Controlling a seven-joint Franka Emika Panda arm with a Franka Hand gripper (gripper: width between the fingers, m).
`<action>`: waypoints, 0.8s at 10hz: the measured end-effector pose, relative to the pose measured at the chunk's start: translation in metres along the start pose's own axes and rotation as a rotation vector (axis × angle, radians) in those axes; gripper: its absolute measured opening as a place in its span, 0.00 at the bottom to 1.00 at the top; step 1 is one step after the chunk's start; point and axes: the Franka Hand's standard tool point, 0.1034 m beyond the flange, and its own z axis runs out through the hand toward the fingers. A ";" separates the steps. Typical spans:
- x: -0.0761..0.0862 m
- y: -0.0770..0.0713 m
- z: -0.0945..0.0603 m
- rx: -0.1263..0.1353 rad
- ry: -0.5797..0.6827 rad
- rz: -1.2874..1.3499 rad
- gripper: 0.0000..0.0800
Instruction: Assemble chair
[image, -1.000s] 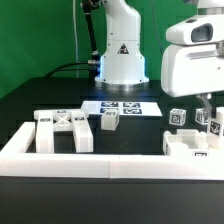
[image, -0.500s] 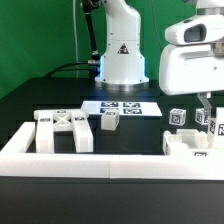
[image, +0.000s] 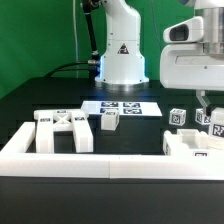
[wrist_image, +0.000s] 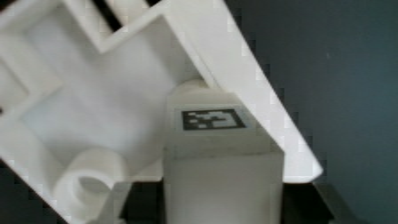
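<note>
Fingers (image: 203, 102) are clamping the square post (wrist_image: 217, 140), half-closed; you should be lining it squarely over the panel's (wrist_image: 71, 105) hole (wrist_image: 86, 186).

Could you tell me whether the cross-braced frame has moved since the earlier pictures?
No. The cross-braced frame sits where it did, on the exterior view's left of the marker board.

End effector (image: 205, 100) fingertips on either side of a tagged post (image: 203, 119), gripping it.
</note>
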 end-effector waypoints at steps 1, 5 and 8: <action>0.000 0.000 0.000 0.004 0.008 0.083 0.36; 0.001 0.000 0.000 0.005 0.008 0.287 0.36; -0.001 -0.001 0.000 -0.004 0.007 0.129 0.76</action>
